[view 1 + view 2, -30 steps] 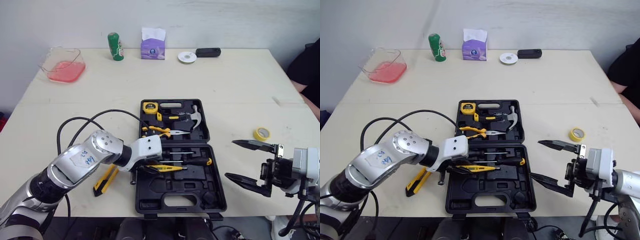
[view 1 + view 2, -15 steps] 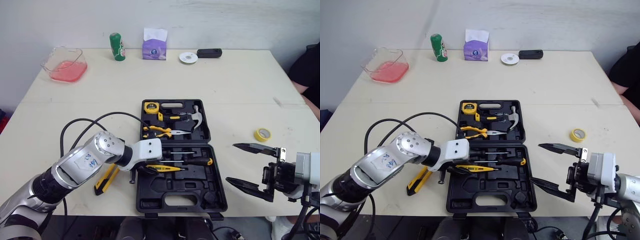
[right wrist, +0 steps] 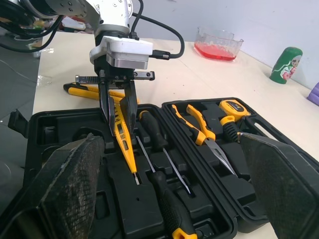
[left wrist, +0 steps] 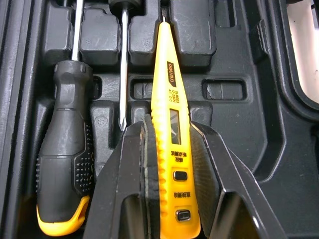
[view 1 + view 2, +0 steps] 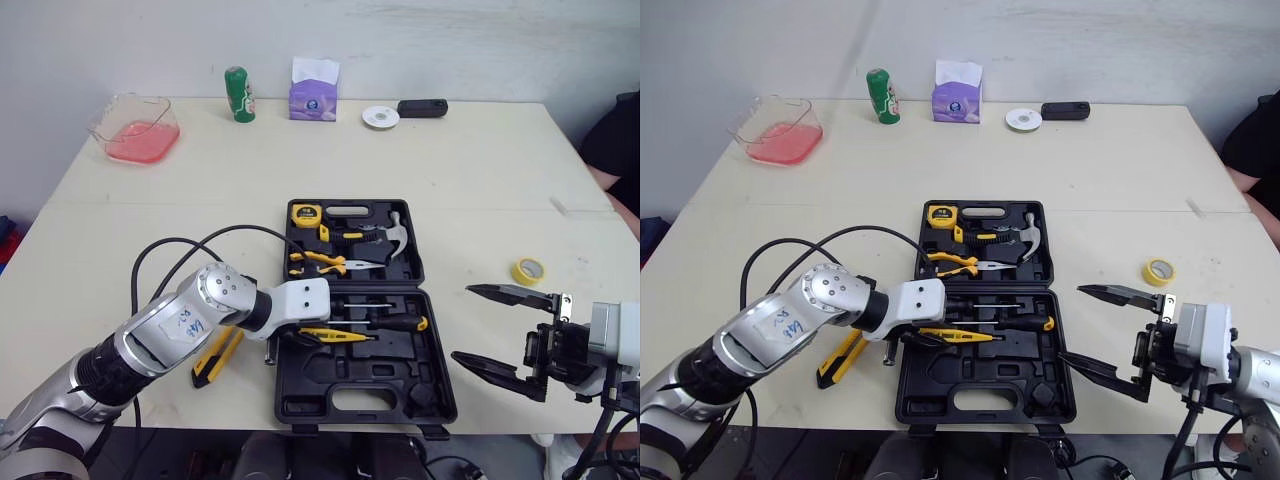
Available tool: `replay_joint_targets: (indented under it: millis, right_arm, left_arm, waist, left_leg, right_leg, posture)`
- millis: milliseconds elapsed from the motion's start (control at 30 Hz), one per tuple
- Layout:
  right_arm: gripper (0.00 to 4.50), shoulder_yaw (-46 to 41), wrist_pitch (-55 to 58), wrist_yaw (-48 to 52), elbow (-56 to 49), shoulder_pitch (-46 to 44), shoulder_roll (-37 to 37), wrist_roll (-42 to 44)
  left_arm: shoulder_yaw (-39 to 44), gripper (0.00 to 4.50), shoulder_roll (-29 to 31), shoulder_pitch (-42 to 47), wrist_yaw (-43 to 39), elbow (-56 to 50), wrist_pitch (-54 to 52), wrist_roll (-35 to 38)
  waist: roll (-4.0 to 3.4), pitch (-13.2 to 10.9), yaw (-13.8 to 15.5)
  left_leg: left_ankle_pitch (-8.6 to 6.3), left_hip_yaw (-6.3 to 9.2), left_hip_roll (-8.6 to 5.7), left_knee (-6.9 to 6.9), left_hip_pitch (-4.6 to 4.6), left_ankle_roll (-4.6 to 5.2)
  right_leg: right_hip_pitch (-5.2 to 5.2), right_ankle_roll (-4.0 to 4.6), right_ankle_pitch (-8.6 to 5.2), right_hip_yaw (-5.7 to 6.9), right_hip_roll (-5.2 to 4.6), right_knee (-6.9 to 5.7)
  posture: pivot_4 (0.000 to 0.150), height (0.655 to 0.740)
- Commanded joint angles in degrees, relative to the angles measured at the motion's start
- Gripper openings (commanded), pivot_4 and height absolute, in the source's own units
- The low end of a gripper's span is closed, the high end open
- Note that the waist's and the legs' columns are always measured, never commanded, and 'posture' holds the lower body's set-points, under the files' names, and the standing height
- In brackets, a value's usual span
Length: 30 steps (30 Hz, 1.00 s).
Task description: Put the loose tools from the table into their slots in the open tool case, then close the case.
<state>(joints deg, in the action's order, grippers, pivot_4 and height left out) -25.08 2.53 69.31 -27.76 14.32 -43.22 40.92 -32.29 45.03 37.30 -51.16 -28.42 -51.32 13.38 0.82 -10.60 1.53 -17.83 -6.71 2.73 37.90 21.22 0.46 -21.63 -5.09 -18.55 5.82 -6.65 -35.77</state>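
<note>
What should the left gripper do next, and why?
Probably ease the left gripper straight down a little before releasing. It grips the yellow tester pen, lined up along the moulded slot beside the thin screwdriver in the tool case, and I can't tell whether it is fully seated.

Head views: bright, even, diffuse light from above. Table [image 5: 480,160] uniformly lit, no hot spots. Short, soft shadows at the foot of the bottle [image 5: 238,95] and tissue box [image 5: 313,88].
Case [image 5: 360,400]: black, dull sheen, recesses still readable. Hammer [image 5: 395,232] head shows a small glint.
Left wrist view: case interior dimmer, with soft highlights on the moulded ridges. Tester [image 4: 169,99] vivid yellow, print legible, held between the dark fingers [image 4: 129,169] of the left hand [image 4: 167,127]. Corner strip of table blown out white.
Right wrist view: wide-angle, table edge tilted. Spread fingers [image 3: 75,184] of the right hand [image 5: 460,322] loom large, blurred. Case in focus. Wall beyond the table bright.
</note>
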Motion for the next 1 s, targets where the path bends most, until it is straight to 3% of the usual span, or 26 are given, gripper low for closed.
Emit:
replay_joint_targets:
  millis: [33,167,333,467,567,667,800,1000]
  right_arm:
    - [4.50,-0.19,-0.58,0.29,-1.37,0.03,0.20,0.63]
    - [4.50,0.06,-0.55,0.71,-1.21,0.00,0.20,0.73]
    - [4.50,0.43,-0.79,1.35,-0.21,-0.69,0.09,0.36]
    - [4.50,0.53,-1.20,1.49,0.61,-1.44,0.21,-0.30]
    - [4.50,0.38,-1.58,1.59,1.49,-1.96,0.19,-0.82]
    - [4.50,0.42,-1.75,1.62,2.22,-2.50,0.24,-1.10]
    - [4.50,0.37,-2.05,1.45,2.68,-2.38,0.36,-1.22]
    - [4.50,0.23,-2.54,1.52,2.94,-1.88,0.45,-1.57]
  left_arm:
    - [1.21,2.49,-1.08,-0.97,0.54,1.18,3.04,-1.76]
    - [4.31,4.38,-1.36,-1.52,-1.74,0.47,5.16,0.33]
    - [12.11,4.38,-1.41,-4.22,-5.67,2.04,13.73,4.20]
    - [20.02,4.38,-6.43,-8.98,-8.55,6.84,32.59,6.94]
    - [23.36,3.52,-8.70,-12.44,-11.71,8.19,38.63,9.84]
    - [23.93,2.15,-10.72,-15.25,-11.07,9.12,37.98,11.68]
    - [21.95,0.23,-11.39,-18.32,-9.63,11.21,39.80,7.32]
    - [18.73,0.09,-11.11,-20.19,-8.75,13.11,38.99,3.00]
  waist:
    - [0.00,0.00,-0.01]
    - [0.00,0.00,-0.09]
    - [0.00,0.00,-0.21]
    - [0.00,0.00,-0.15]
    - [0.01,-0.01,-0.17]
    - [0.01,-0.01,-0.17]
    - [0.01,-0.01,-0.16]
    - [0.01,-0.01,-0.17]
  left_leg:
    - [-0.01,0.01,0.00,0.02,0.01,0.02]
    - [-0.02,0.00,0.01,0.03,0.02,0.03]
    - [-0.02,0.00,0.05,0.03,0.01,0.02]
    - [-0.02,-0.01,0.04,0.04,0.02,0.03]
    - [-0.03,0.00,0.06,0.08,0.06,0.04]
    - [-0.03,-0.01,0.05,0.07,0.04,0.05]
    - [-0.04,-0.02,0.03,0.08,0.02,0.06]
    - [-0.07,-0.02,0.04,0.08,0.02,0.09]
  right_leg:
    - [0.00,0.00,0.00,0.00,0.00,-0.01]
    - [0.00,0.00,0.00,0.01,0.01,0.00]
    - [-0.02,0.01,0.00,0.01,0.02,-0.03]
    - [-0.02,0.00,0.00,0.02,-0.02,0.00]
    - [-0.02,0.00,0.00,0.06,-0.05,0.00]
    - [-0.01,0.00,0.00,0.06,-0.05,-0.02]
    - [0.01,-0.02,0.01,0.06,-0.04,-0.03]
    - [0.01,-0.02,0.01,0.06,-0.03,-0.02]
  posture:
    - [0.150,0.7400]
    - [0.150,0.7400]
    - [0.150,0.7400]
    - [0.150,0.7400]
    - [0.150,0.7400]
    - [0.150,0.7400]
    - [0.150,0.7400]
    - [0.150,0.7400]
